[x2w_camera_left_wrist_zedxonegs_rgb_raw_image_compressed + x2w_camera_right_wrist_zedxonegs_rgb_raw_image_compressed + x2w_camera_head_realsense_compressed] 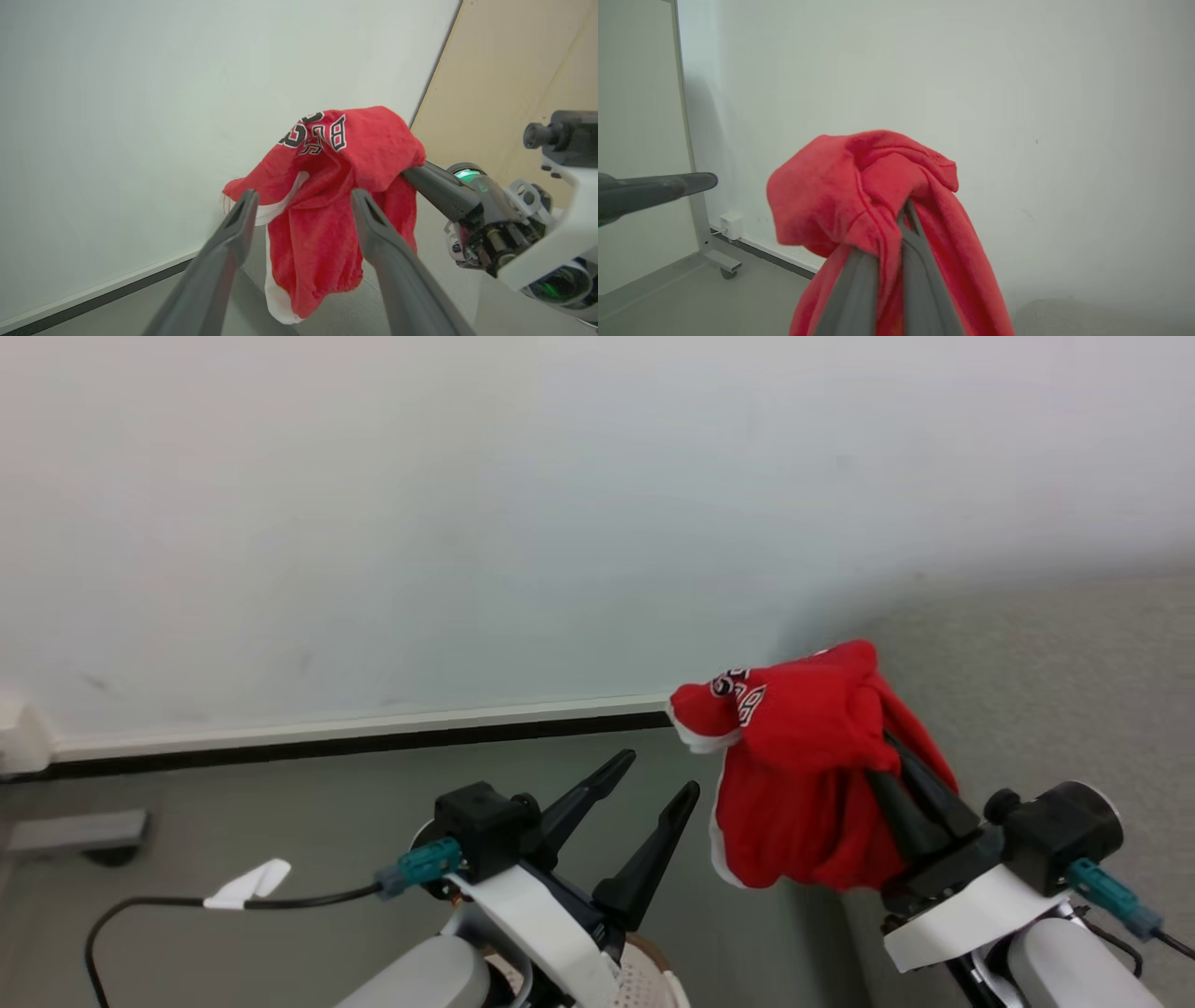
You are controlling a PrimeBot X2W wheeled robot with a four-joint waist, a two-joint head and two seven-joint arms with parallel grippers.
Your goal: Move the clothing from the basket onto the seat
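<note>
A red garment with white trim and black lettering (803, 775) hangs in the air, with my right gripper (882, 756) shut on it. The fingertips are buried in the cloth. From the right wrist, the fabric (859, 186) drapes over both sides of the shut right gripper (901, 219). My left gripper (661, 773) stands open just left of the garment, holding nothing. From the left wrist, its fingers (233, 233) frame the hanging clothing (322, 219) without touching it. A sliver of the basket (653, 980) shows under the left arm. The grey seat (1046, 663) lies behind and right of the garment.
A white wall with a dark baseboard (373, 742) runs across ahead. A wheeled panel foot (724, 268) and a small wall box (731, 224) stand at the left. A black cable with a white tag (247, 887) trails from my left wrist. A beige panel (514, 70) rises behind the right arm.
</note>
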